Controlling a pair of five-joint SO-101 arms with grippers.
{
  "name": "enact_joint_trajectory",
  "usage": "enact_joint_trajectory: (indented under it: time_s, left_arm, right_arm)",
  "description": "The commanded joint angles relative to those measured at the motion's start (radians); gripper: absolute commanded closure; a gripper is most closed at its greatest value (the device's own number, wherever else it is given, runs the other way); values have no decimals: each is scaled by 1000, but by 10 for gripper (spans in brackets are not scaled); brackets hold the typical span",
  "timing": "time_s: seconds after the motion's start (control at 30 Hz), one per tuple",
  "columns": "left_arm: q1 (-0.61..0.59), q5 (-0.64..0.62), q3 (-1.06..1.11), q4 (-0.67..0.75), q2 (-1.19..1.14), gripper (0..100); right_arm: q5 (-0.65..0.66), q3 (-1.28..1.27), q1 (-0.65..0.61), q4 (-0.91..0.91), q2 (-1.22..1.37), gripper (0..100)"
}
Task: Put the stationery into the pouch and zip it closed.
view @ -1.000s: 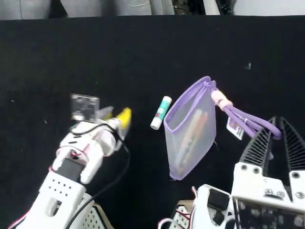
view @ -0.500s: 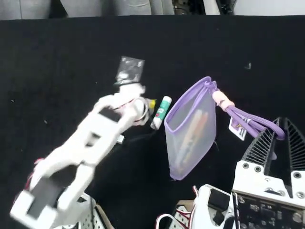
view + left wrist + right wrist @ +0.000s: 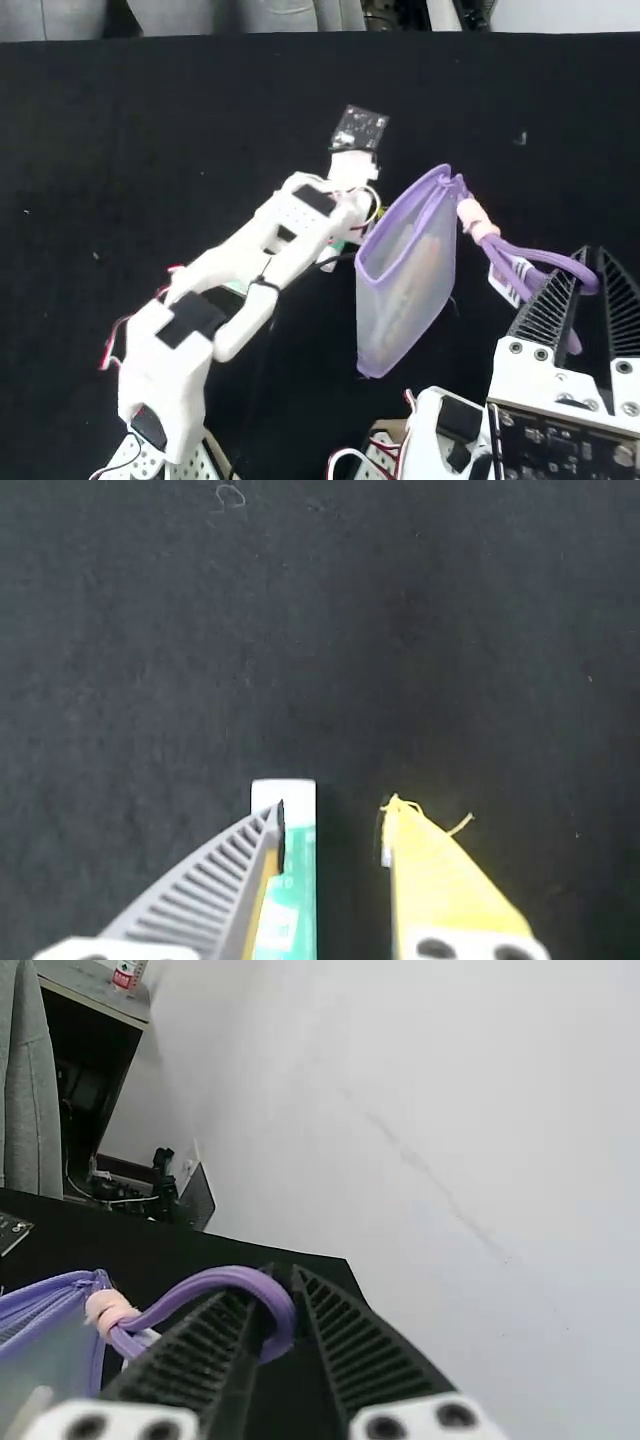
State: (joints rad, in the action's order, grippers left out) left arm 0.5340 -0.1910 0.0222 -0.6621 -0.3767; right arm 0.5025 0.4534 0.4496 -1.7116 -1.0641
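Table: black cloth, carrying the glue stick.

My left arm lies stretched across the table toward the pouch. A second ago it sat folded, well to the left of the glue stick. Half a second ago its claw stood just beside the stick.

Pouch: translucent, purple-trimmed, hanging by one corner from its strap. Its long axis runs from the far side toward my bases, slightly tilted. The zip rim gapes toward my left arm. Stationery shows through the wall, lying along that axis. The pouch's upper corner sits a little farther right than before.

My right claw is clamped on the strap loop.

My left claw is spread, fingers astride the glue stick. The stick lies parallel to the fingers, white end pointing away from the wrist. It sits against the grey finger, with a gap to the yellow one.

The stick's green label and the white tag on the strap both carry print, too small to read.
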Motion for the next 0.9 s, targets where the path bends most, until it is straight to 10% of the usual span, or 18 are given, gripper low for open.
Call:
enact_joint_trajectory:
  time_s: [0.0, 0.87]
  left_arm:
    - [-12, 6, -142, -28, -57, 827]
    - [-44, 9, -159, -132, -104, 821]
  right_arm:
    - [8, 25, 12, -3, -4, 987]
    - [8, 25, 11, 0, -4, 987]
